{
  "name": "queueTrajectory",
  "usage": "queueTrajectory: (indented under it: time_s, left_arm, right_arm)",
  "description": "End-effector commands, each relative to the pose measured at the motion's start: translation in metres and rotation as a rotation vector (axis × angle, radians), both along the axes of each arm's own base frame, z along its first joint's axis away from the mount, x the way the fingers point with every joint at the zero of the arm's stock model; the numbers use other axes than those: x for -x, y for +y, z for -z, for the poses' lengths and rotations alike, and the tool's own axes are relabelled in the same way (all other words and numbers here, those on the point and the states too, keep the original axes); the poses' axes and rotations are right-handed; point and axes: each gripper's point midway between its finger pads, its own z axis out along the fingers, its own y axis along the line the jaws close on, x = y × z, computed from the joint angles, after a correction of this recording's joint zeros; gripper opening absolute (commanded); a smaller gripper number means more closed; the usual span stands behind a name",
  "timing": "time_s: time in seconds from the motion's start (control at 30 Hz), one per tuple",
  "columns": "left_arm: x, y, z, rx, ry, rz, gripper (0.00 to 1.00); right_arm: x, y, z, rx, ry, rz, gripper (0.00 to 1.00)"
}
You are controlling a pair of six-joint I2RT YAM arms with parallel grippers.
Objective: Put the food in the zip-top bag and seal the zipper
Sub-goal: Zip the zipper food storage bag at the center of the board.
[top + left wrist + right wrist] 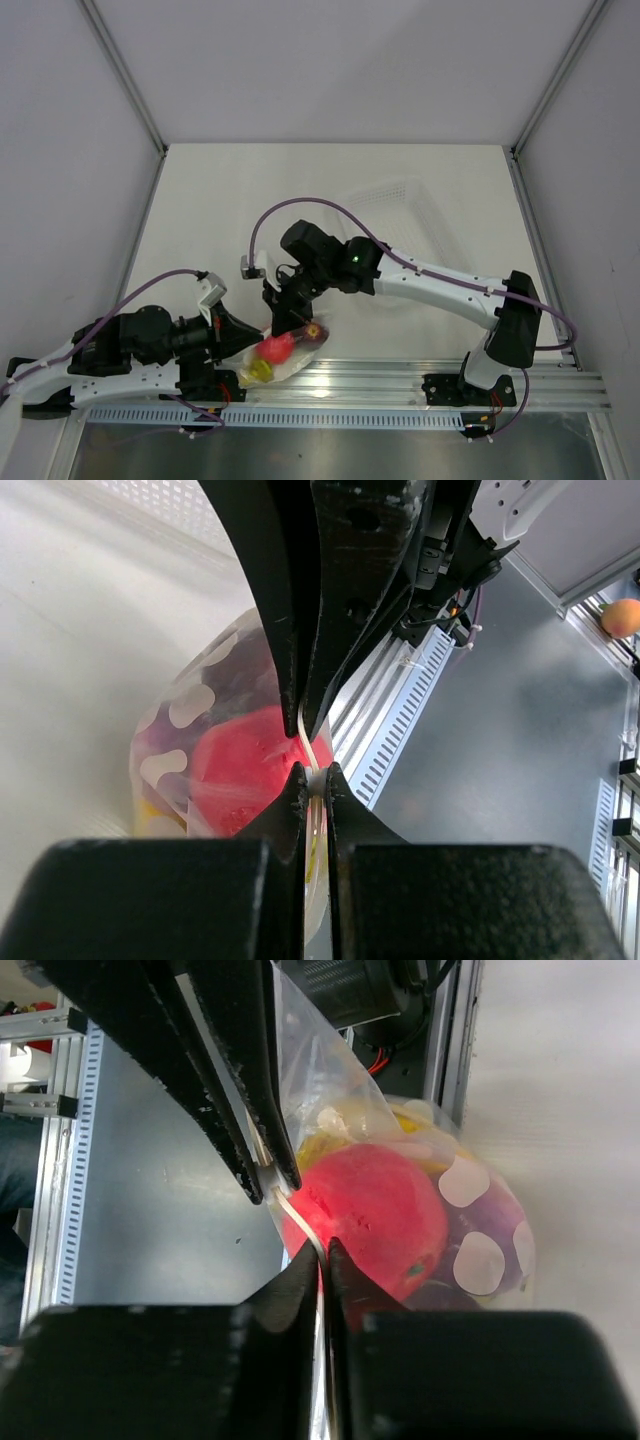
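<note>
The zip-top bag [300, 352] hangs between both grippers just above the table's near edge. Inside it are the food pieces: a red round fruit [375, 1215], a purple onion [480, 1225] and a yellow banana bunch [335, 1140]. My left gripper [315, 775] is shut on the zipper [310, 748], the pale strip along the bag's mouth. My right gripper [323, 1248] is shut on the same strip [298, 1218], a finger's width from the left gripper's tips [268, 1188]. In the top view the left gripper [245, 345] and the right gripper [292, 318] meet over the bag.
A translucent white perforated tray [395, 205] lies behind the right arm. An aluminium rail [400, 378] runs along the near edge under the bag. An orange ball [622, 617] lies off the table at the far right of the left wrist view.
</note>
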Motion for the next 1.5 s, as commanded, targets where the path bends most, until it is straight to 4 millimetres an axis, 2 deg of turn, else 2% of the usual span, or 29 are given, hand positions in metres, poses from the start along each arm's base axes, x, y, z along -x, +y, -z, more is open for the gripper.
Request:
queueTrajectory:
  time_s: [0.0,0.03,0.2,0.4,0.5,0.77,0.93,1.13,1.4,1.47]
  left_arm:
    - [0.002,-0.001,-0.024,0.07,-0.016,0.013,0.01]
    - [0.002,0.0,-0.026,0.075,-0.014,0.012,0.01]
    - [0.002,0.004,-0.026,0.076,-0.01,0.008,0.01]
    - [-0.002,0.016,-0.023,0.075,0.004,-0.041,0.01]
    - [-0.004,0.025,-0.021,0.085,0.024,-0.078,0.01]
    - [-0.006,0.042,-0.026,0.145,0.064,-0.135,0.01]
    - [-0.009,0.048,-0.022,0.116,0.079,-0.164,0.01]
    - [-0.012,0.064,-0.023,0.137,0.101,-0.215,0.01]
    - [-0.013,0.072,-0.02,0.141,0.117,-0.238,0.01]
    - [-0.014,0.071,-0.019,0.136,0.114,-0.244,0.1]
  right_arm:
    - [-0.006,0.006,-0.005,-0.007,-0.033,0.036,0.05]
    - [-0.008,0.006,-0.004,-0.006,-0.037,0.047,0.01]
    - [-0.021,0.001,0.006,0.019,-0.057,0.14,0.0]
    - [-0.052,-0.014,-0.003,-0.01,-0.086,0.3,0.0]
    - [-0.061,-0.026,-0.005,-0.017,-0.093,0.356,0.0]
    - [-0.068,-0.047,-0.008,-0.036,-0.101,0.422,0.0]
    - [-0.07,-0.051,-0.01,-0.044,-0.105,0.435,0.0]
    - [-0.072,-0.051,-0.007,-0.038,-0.103,0.45,0.0]
    - [-0.073,-0.042,-0.008,-0.062,-0.079,0.445,0.0]
    - [-0.074,-0.037,-0.007,-0.06,-0.072,0.445,0.0]
